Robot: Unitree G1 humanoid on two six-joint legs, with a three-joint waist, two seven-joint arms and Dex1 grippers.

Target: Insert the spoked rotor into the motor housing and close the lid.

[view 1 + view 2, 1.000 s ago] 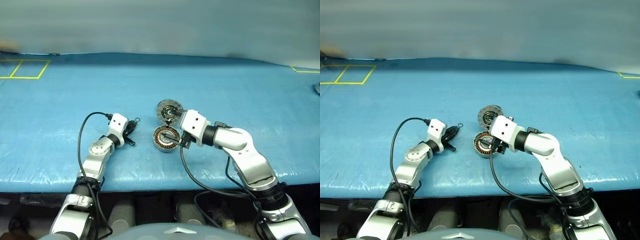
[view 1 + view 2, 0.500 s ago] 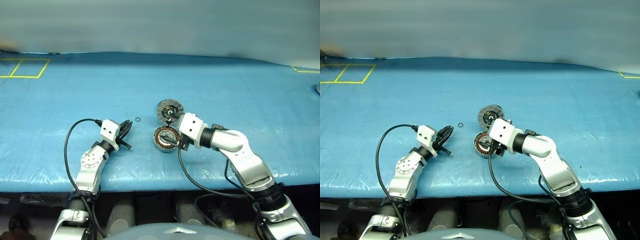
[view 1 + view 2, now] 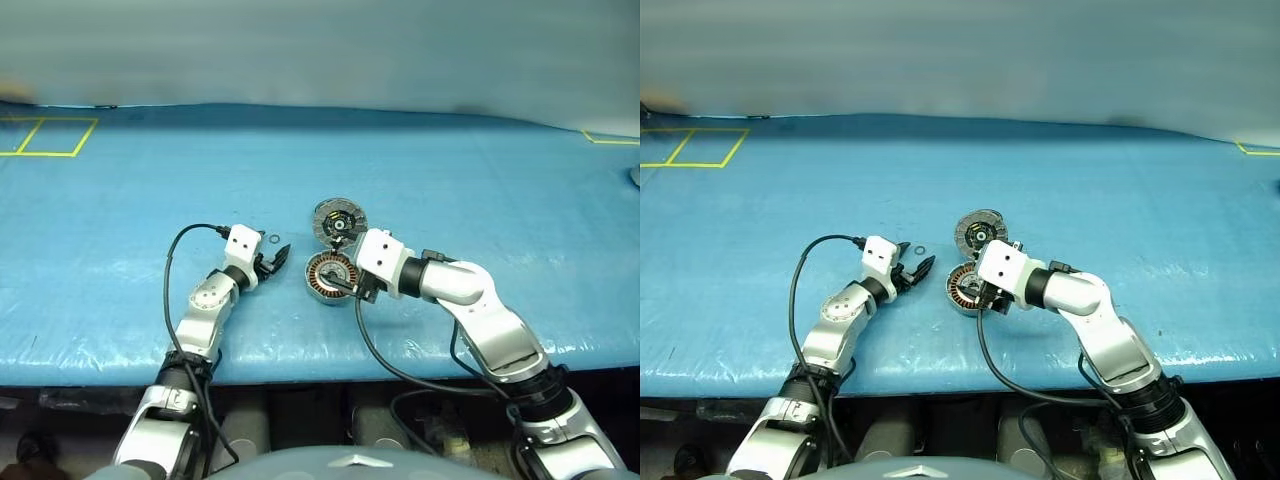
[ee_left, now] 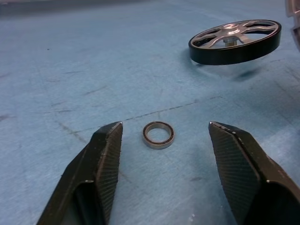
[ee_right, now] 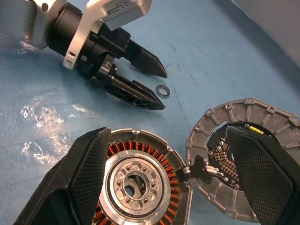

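**Now both grippers stand wide, with nothing held**

Head view: the motor housing (image 3: 330, 275) lies on the blue table cover (image 3: 450, 170) with its copper windings facing up. The lid (image 3: 340, 220) lies touching it on the far side, dark ringed face up. The right gripper (image 3: 350, 285) sits at the housing's near right edge. The left gripper (image 3: 277, 260) lies to the housing's left, apart from it, and just beyond its tips is a small ring (image 3: 274, 238).

Left wrist view: the two black fingers (image 4: 105, 159) are spread wide, and the small ring lies flat on the cover between them, touching neither. Farther off, well apart from the ring, is the spoked rotor (image 4: 235, 41), with its black rim, silvery spokes and a shadow beneath it.

Right wrist view: this gripper's fingers (image 5: 89, 168) are also spread wide and grip nothing. One finger reaches over the housing's edge and the other covers part of the lid. Housing and lid meet at a small dark joint (image 5: 197, 169). The left gripper shows beyond, with the ring between its tips.
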